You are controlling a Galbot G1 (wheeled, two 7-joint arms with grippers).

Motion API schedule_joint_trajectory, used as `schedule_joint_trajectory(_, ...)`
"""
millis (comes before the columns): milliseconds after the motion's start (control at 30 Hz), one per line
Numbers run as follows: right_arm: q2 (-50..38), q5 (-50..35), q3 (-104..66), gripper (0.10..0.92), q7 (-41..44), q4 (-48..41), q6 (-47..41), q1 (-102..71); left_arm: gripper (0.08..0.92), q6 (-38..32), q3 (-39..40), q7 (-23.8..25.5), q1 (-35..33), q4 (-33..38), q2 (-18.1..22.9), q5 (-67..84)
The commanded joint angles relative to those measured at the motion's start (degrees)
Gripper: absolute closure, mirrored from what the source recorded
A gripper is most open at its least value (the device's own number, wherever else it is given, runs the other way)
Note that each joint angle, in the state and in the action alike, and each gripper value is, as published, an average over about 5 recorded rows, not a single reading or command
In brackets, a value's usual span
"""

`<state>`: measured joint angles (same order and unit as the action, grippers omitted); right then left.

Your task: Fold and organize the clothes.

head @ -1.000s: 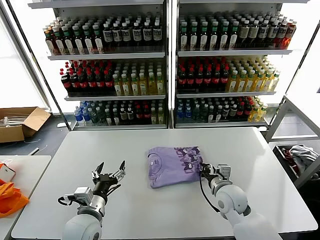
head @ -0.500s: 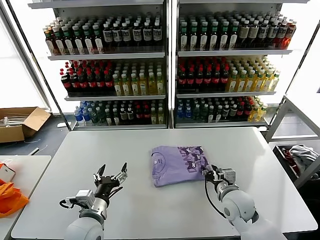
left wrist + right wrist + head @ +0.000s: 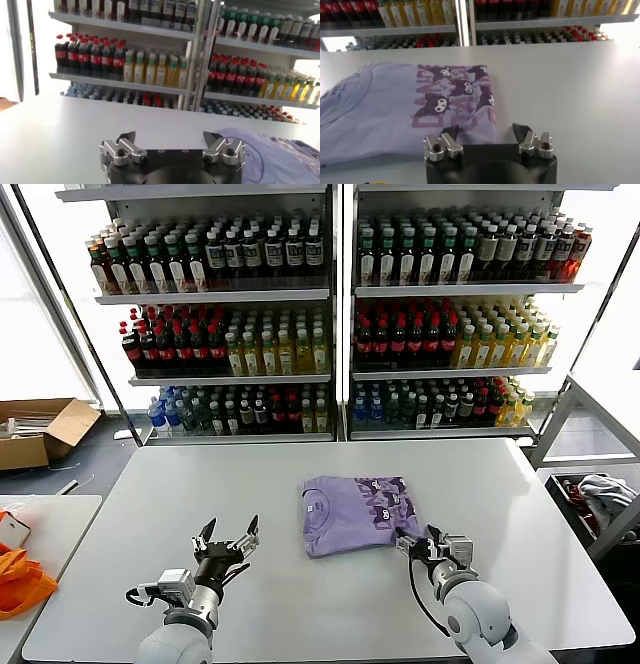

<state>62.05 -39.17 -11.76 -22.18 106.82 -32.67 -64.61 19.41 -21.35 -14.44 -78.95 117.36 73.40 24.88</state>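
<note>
1. Writing first: the dark purple print on the T-shirt (image 3: 354,511) has block letters behind little cartoon faces, but I can't actually read them in any view. There's a small mark inside the neckline too, also unreadable. The bottle labels on the shelves (image 3: 330,294) are too small to make out.
2. The shirt is lavender, soft-looking, short-sleeved, and folded into a neat rectangle lying flat on the white tabletop (image 3: 300,604). The collar sits toward the robot's left side and the print toward its right. The right wrist view shows the print clearly (image 3: 452,97).
3. Right claw (image 3: 432,544) is low at the tabletop, right at the near right corner of the folded shirt. Its fingers are spread apart with nothing between them; one fingertip (image 3: 451,133) sits at the shirt's edge, the other over bare tabletop just beside it.
4. Left claw (image 3: 226,537) is also spread wide and holding nothing. The shirt lies off to its right and a bit farther out, well apart from it. In its own wrist view (image 3: 170,137) the shirt's edge peeks in at one side.
5. Other stuff: orange cloth (image 3: 20,579) on a side table far to the left claw's left, and a cardboard box (image 3: 45,429) on the floor beyond it.
</note>
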Motion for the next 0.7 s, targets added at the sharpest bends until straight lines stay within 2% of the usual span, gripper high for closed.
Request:
schedule_joint_trajectory(33,2.5,-0.3,-0.9,0.366,-0.5,1.9,0.3,-2.4,0.177,0.0,0.3,0.2,-0.3,-0.8,0.1,-0.3)
schedule_joint_trajectory(567,2.9,0.4,-3.2,0.833,-3.0,8.3,1.6,-9.8,0.177,0.5,1.1,0.0,0.0,-1.8,0.2,-0.4)
schedule_joint_trajectory(700,3.1,2.7,-3.4,0.904,-3.3,9.3,1.1,-12.2,0.177,0.5,1.1,0.0,0.1,-1.6,0.4,-0.4)
